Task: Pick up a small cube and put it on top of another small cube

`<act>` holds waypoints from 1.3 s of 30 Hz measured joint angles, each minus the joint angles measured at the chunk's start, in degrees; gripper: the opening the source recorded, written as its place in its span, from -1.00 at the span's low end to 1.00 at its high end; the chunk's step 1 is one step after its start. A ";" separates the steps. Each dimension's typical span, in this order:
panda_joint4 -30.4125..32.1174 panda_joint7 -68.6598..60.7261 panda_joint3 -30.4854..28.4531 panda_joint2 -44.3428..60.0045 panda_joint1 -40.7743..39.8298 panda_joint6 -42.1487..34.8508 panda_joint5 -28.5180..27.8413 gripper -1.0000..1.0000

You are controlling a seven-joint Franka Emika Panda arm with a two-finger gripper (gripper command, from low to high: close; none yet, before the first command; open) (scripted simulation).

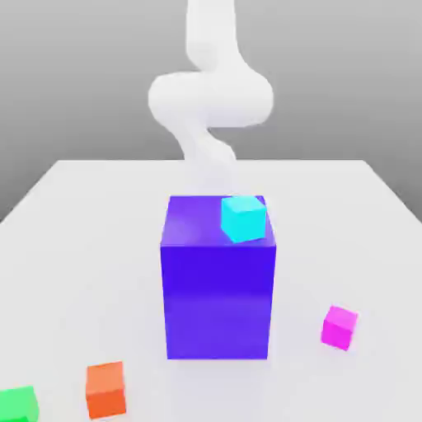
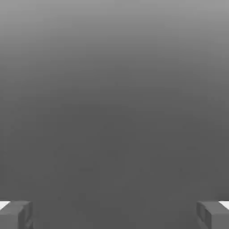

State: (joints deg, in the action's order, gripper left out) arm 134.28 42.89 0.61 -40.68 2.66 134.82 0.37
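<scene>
The small magenta cube point(image 1: 339, 326) rests on the white table toward the exterior view's right, near the front. A cyan cube point(image 1: 243, 218) sits on top of the tall blue-violet block point(image 1: 218, 280) in the middle. My white arm point(image 1: 210, 99) rises behind that block, well back from the magenta cube. In the hand view my gripper point(image 2: 114, 215) is open: its two grey fingertips point(image 2: 15, 214) stand far apart with only plain grey background between them.
An orange cube point(image 1: 106, 389) lies at the front on the exterior view's left, with a green cube point(image 1: 18, 404) at the corner to its left. The white table point(image 1: 82, 247) stretches around the block.
</scene>
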 joint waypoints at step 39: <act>21.13 -19.55 6.19 52.28 23.08 32.02 -6.34 -1.00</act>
State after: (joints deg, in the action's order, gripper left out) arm 155.42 23.34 6.80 11.60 25.74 166.84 -5.97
